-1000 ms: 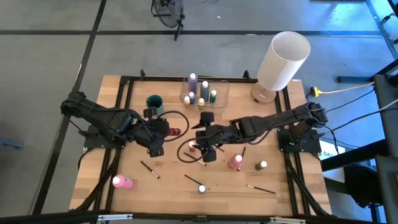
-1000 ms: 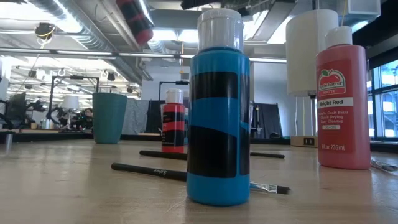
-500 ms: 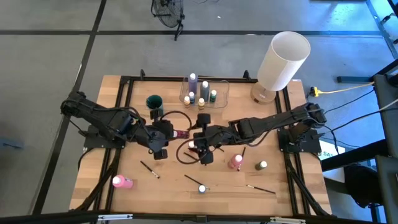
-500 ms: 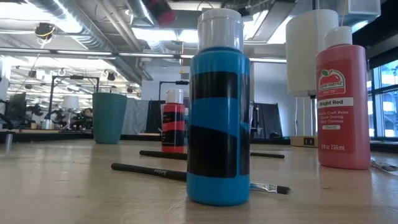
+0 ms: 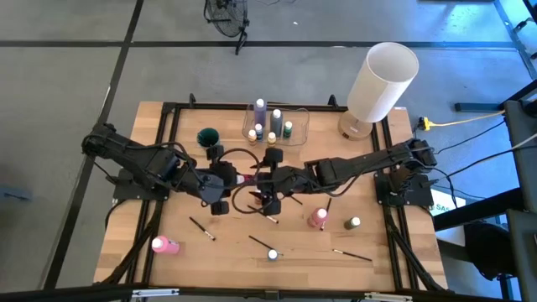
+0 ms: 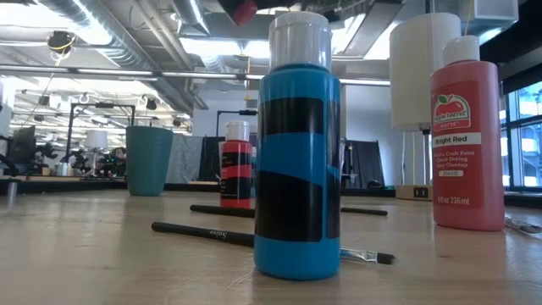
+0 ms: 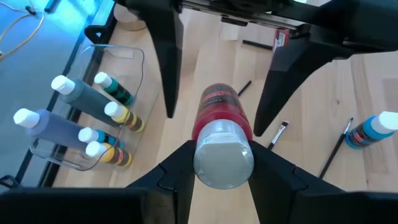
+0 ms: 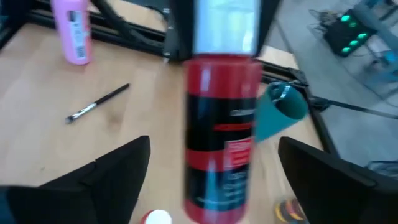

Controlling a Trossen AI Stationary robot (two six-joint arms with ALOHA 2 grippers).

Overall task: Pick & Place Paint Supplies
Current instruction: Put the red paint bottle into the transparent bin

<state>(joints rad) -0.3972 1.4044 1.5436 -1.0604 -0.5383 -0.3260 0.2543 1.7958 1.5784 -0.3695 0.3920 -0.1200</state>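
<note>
A red paint bottle (image 5: 245, 179) with a pale cap hangs in the air over the table's middle, and my left gripper (image 5: 223, 181) is shut on its cap end. My right gripper (image 5: 268, 183) is open. Its fingers (image 7: 165, 56) stand on either side of the bottle's base end without touching it. In the right wrist view the bottle (image 8: 221, 143) stands between those spread fingers. Only the bottle's red base (image 6: 244, 10) shows in the low view, at the top. My left gripper pinches the bottle's pale cap (image 7: 224, 158) between its two fingers (image 7: 180, 171). The fingers come from the table's left and slant down. The bottle reaches out beyond the fingertips, base toward the right gripper, lifted clear of the table.
A clear container (image 5: 275, 124) at the back holds several bottles. A teal cup (image 5: 207, 137) and a white cylinder (image 5: 382, 82) also stand at the back. Bottles (image 5: 164, 245), (image 5: 318, 218), (image 5: 353, 223), (image 5: 273, 254) and brushes (image 5: 201, 228), (image 5: 352, 254) lie on the near half.
My left gripper has tipped upward and carried the red bottle a little toward the table's right, so the base has swung up. My right gripper has moved toward the table's left, and its open fingers have come around the bottle's base end.
</note>
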